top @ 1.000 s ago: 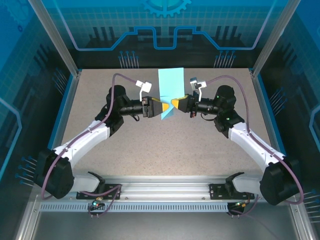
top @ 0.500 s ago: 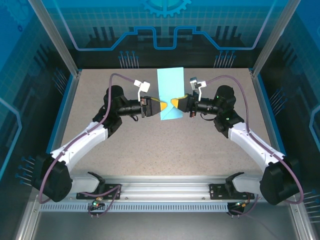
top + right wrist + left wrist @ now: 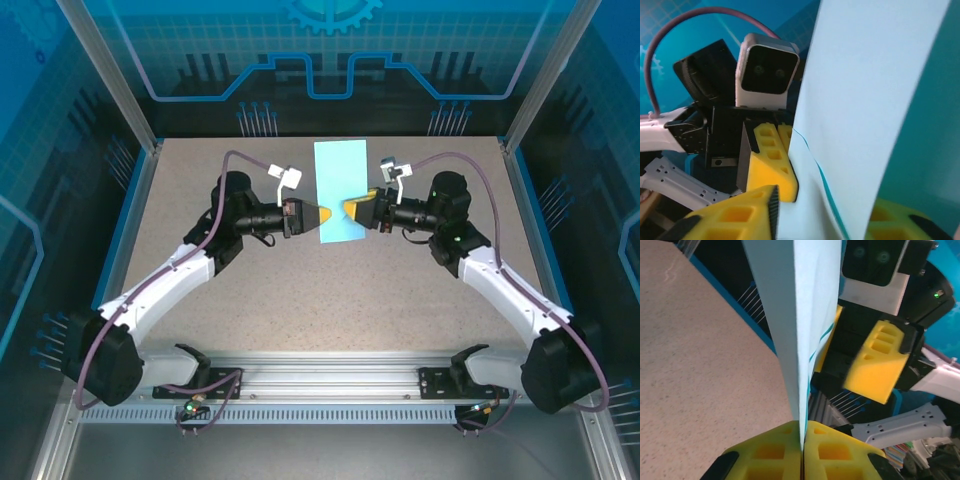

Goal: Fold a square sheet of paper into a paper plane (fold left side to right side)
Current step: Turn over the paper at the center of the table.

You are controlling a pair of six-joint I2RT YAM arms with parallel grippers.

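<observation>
light-blue square sheet of paper [image 3: 338, 180], showing as a narrow rectangle, lies toward 12 o'clock over the surface [image 3: 350, 290]. we find the left tool [image 3: 324, 215] pinching its 9 o'clock edge. the right tool [image 3: 351, 208], at 3 o'clock, stands spread around the sheet.
</observation>
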